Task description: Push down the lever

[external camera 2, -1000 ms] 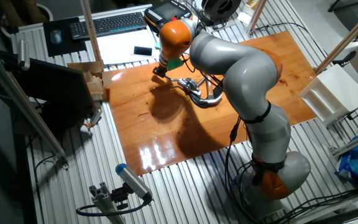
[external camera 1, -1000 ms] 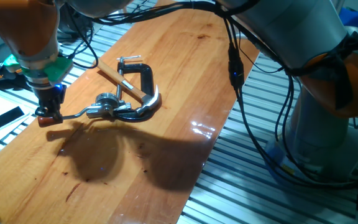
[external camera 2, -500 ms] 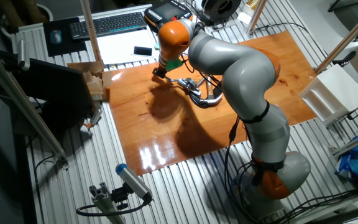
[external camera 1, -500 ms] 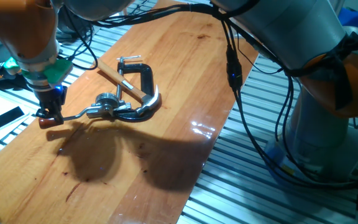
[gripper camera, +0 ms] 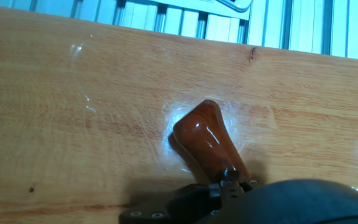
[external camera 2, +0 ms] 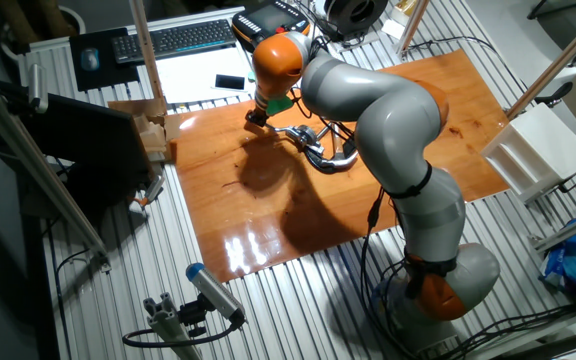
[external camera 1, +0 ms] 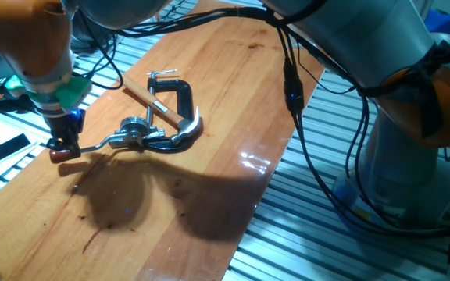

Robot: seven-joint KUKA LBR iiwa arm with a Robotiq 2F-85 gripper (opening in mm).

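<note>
The lever (external camera 1: 94, 144) is a thin silver rod hinged on a silver fitting (external camera 1: 135, 133), and it lies nearly flat over the wooden table (external camera 1: 233, 94). Its red-brown knob (external camera 1: 69, 155) is at the left end, close to the table. My gripper (external camera 1: 63, 146) stands upright right on top of the knob, fingers together. In the hand view the knob (gripper camera: 207, 142) fills the middle, its tip close to the wood, with a dark part of the hand below it. In the other fixed view the gripper (external camera 2: 256, 118) is at the board's far left part.
A black C-clamp (external camera 1: 180, 97) and a hammer with a light wooden handle (external camera 1: 148, 99) lie just right of the fitting. A black phone (external camera 1: 10, 147) lies left of the board. A keyboard (external camera 2: 183, 38), wooden blocks (external camera 2: 153, 130) and a white box (external camera 2: 533, 150) stand around it.
My gripper and the knob under it have sunk slightly toward the table. Nothing else has moved.
</note>
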